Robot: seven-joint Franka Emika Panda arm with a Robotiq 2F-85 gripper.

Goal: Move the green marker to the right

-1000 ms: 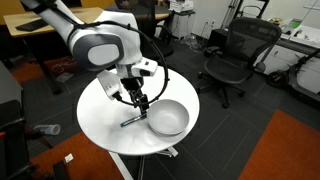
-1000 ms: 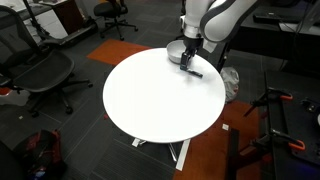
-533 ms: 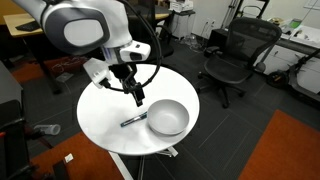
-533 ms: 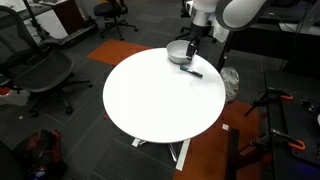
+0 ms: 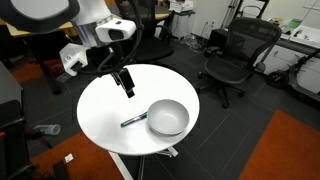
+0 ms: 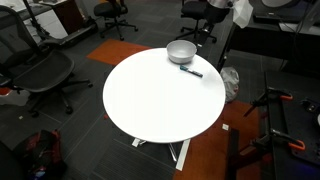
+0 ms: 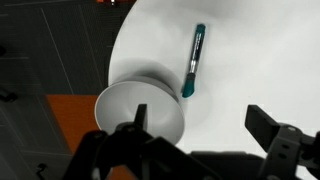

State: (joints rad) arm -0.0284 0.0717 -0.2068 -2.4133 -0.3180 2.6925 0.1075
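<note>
The green marker (image 5: 133,120) lies flat on the round white table (image 5: 105,110), just beside the grey bowl (image 5: 168,118). It also shows in an exterior view (image 6: 192,71) next to the bowl (image 6: 181,51), and in the wrist view (image 7: 193,60) beside the bowl (image 7: 135,108). My gripper (image 5: 126,82) is raised above the table, apart from the marker, open and empty. In the wrist view the fingers (image 7: 205,125) are spread wide with nothing between them.
Black office chairs stand around the table (image 5: 235,55) (image 6: 45,70). The floor has dark carpet with orange patches (image 5: 290,150). Desks with equipment line the back.
The gripper has risen up and away from the marker and bowl. The marker stays lying by the bowl.
</note>
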